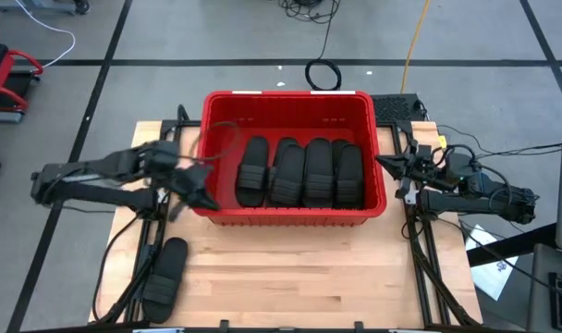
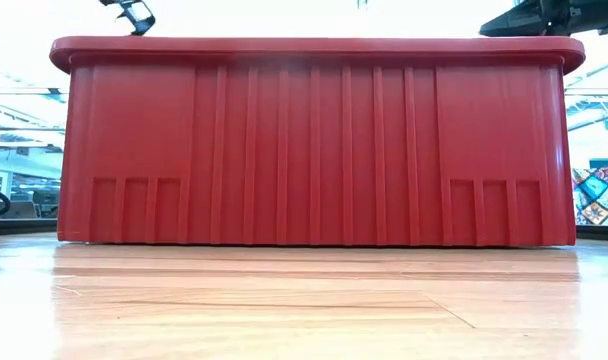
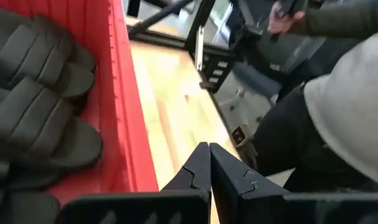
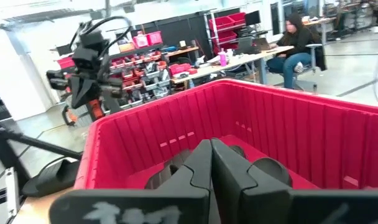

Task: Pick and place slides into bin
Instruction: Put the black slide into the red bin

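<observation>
The large rectangular bright-red plastic bin is the landmark. The left gripper hangs at its left wall, fingers pressed together and empty; the right gripper waits at its right wall, likewise closed and empty. Six matte black rubber slide sandals are countable inside the bin; more may lie beneath. One black slide lies outside, off the bin's front-left corner. Recommended: spread the left fingers before descending, straddle the strap, then lift clear of the rim.
</observation>
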Tool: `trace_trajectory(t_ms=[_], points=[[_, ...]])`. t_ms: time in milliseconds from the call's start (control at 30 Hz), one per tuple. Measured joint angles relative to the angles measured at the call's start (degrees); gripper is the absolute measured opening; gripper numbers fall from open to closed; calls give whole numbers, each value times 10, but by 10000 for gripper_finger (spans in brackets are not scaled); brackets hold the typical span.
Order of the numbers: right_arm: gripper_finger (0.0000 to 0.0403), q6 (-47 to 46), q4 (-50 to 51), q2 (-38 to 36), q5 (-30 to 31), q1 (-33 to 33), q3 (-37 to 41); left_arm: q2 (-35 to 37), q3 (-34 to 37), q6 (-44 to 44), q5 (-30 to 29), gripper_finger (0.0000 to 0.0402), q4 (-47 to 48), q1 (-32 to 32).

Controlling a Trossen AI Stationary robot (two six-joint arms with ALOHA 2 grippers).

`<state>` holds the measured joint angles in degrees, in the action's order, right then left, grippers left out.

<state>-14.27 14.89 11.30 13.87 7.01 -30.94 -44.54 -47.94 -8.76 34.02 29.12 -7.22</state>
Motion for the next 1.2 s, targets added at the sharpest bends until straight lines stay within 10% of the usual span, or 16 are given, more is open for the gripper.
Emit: trace_trajectory(t_ms=[367,633,1200], points=[[0,-13,0,0,27,0,0,303,119,-209,40,0,116,64],[0,-36,0,0,26,0,7,282,119,-154,35,0,331,142],[0,-50,-1,0,26,0,26,200,133,-31,13,0,387,263]])
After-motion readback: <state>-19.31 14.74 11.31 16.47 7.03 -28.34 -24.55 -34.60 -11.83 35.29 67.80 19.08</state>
